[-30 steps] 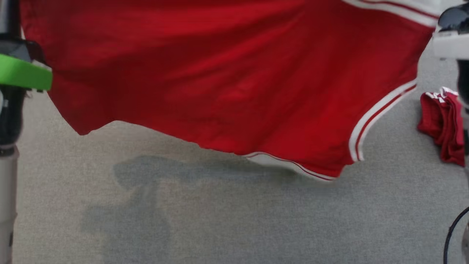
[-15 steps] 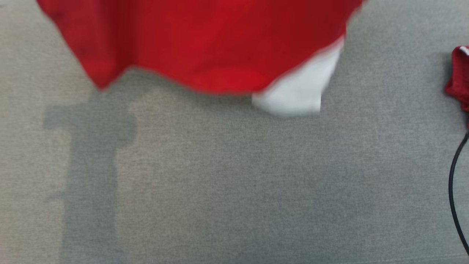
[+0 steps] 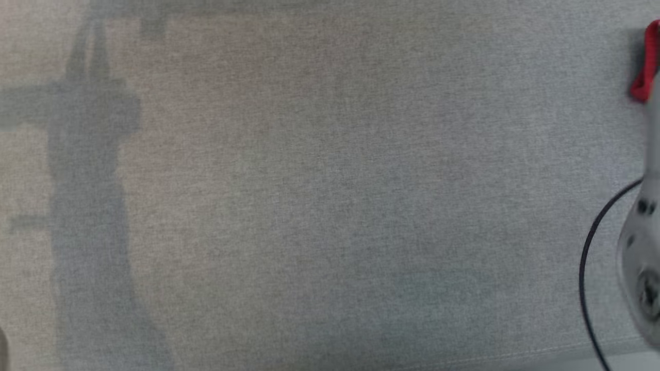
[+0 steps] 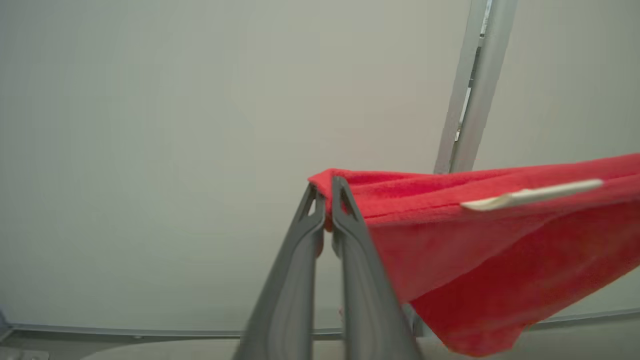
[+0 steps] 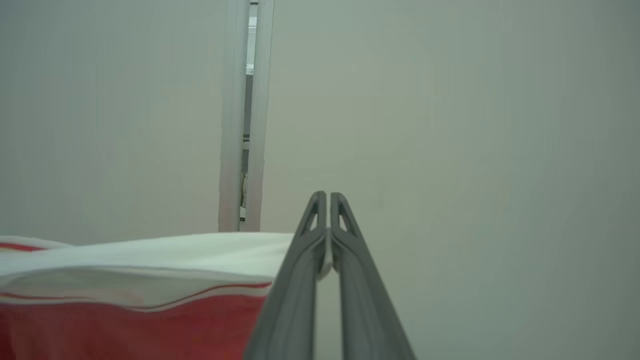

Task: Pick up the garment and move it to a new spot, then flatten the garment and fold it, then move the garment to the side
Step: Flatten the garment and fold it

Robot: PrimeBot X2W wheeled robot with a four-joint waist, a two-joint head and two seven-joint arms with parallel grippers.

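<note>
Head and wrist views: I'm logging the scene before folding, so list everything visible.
garment: one, red with white trim, stretched between both tools
second cloth: one, red, head view's upper right edge
surface: one, grey fabric, below the head camera
cable: one, black, head view's lower right
wall: one, pale, behind the garment
post: one, pale metal, against the wall
forearm: one, pale, head view's right edge
left tool: one, dark grey, shut on garment's red corner
right tool: one, dark grey, shut on garment's white edge

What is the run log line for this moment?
left hand: shut on garment; right hand: shut on garment; garment: aloft, spanning both hands
</note>
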